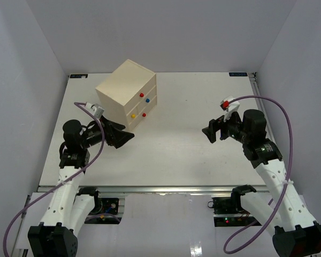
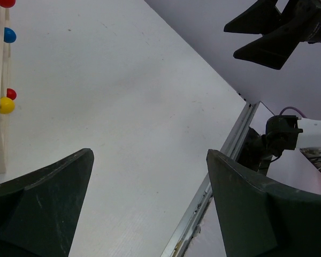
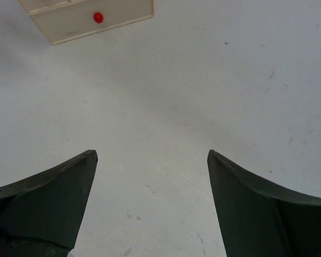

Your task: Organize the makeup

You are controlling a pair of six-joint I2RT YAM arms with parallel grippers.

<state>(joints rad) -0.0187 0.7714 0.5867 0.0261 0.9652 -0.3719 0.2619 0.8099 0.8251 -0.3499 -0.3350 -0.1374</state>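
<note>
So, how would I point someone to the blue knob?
Find the cream drawer chest toward the white table's far left. Its front carries four small knobs. The blue knob sits in the upper pair beside a red knob; no other is blue.

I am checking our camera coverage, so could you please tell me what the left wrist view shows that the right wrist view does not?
Only the left wrist: the open left gripper, the metal edge rail, a blue knob and a yellow knob. Only the right wrist: the cream chest seen face-on. Both: the open right gripper, distant in one and close in the other, that chest, a red knob and the white table; neither shows makeup.
</note>
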